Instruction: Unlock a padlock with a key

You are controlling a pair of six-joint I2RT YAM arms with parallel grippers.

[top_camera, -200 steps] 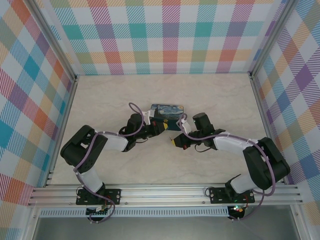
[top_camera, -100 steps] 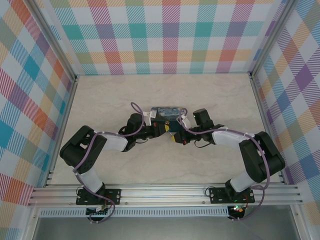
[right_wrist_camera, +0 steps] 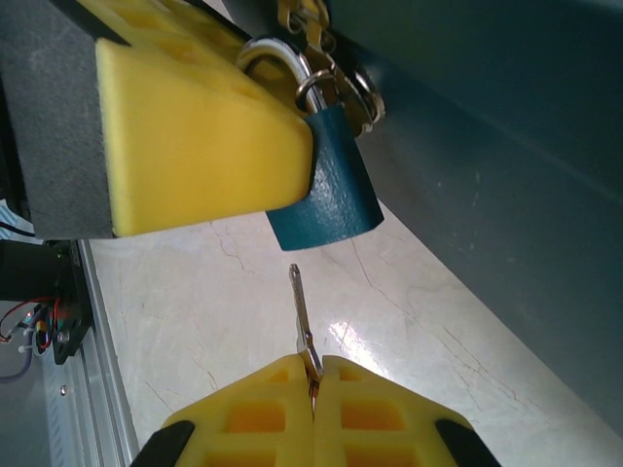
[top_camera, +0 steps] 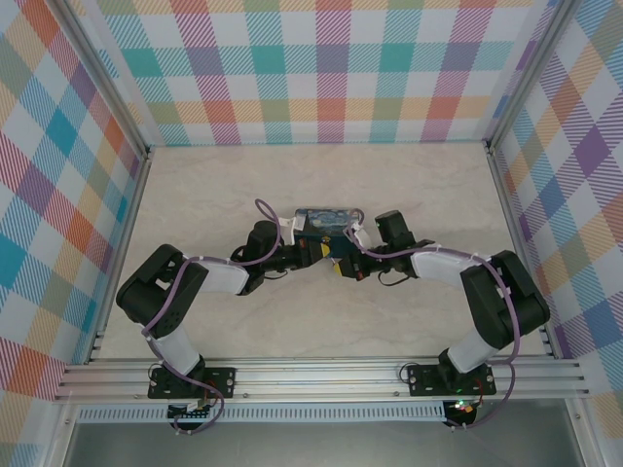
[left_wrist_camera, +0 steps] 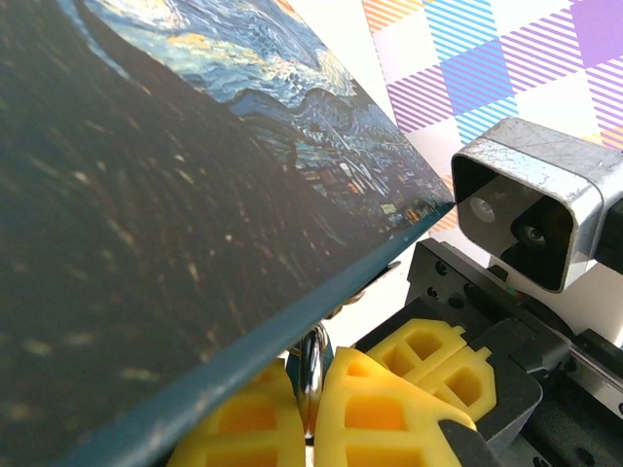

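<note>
**Key poised beneath the lock:** Your right gripper (right_wrist_camera: 313, 377) pinches the key (right_wrist_camera: 303, 316) between closed yellow pads. The thin blade stands up out of the fingertips toward the blue padlock (right_wrist_camera: 329, 195) just above it. A narrow strip of the marble-patterned table (right_wrist_camera: 195, 331) shows between the key's tip and the lock's bottom face, so the two are not touching. In the right wrist view the tip sits under the near corner of that face.

Your left gripper (left_wrist_camera: 310, 413) is clamped on the padlock, its pads meeting around the silvery shackle (left_wrist_camera: 311, 360) under the lower edge of the starry-night tin (left_wrist_camera: 195, 243). From the right wrist, one left pad covers the lock's upper part. The blue body juts out below it, tilted, close against the tin's dark side wall. From above, both grippers meet nose to nose at the tin's near side, mid-table.
</note>
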